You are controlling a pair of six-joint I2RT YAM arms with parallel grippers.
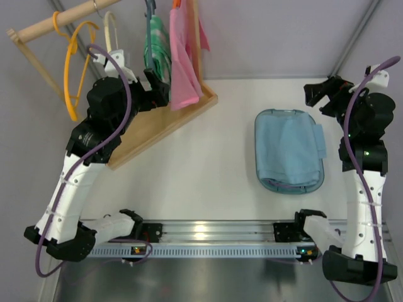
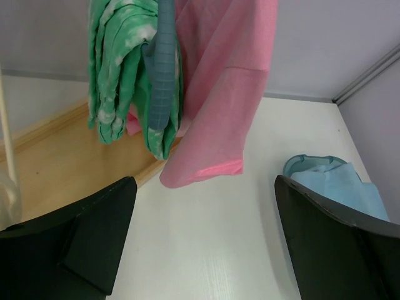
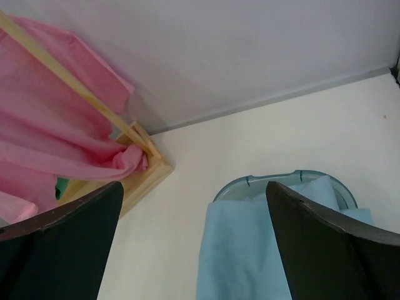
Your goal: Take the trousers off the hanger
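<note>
The green tie-dye trousers [image 1: 155,47] hang folded over the grey-blue hanger [image 1: 150,7] on the wooden rail at the back left. In the left wrist view the trousers [image 2: 119,75] hang ahead and above, with the hanger's bar [image 2: 164,75] running down through them. My left gripper [image 1: 157,85] is open and empty, just below and in front of the trousers; its jaws stand wide apart [image 2: 203,250]. My right gripper [image 1: 318,91] is open and empty at the back right, above the basket [image 3: 194,250].
A pink cloth [image 1: 186,60] hangs right of the trousers, close against them [image 2: 219,94]. An orange hanger [image 1: 74,63] and a cream-white hanger [image 1: 111,34] hang on the rail to the left. The rack's wooden base [image 1: 157,126] lies below. A teal basket [image 1: 267,182] holds light-blue folded cloth [image 1: 286,151].
</note>
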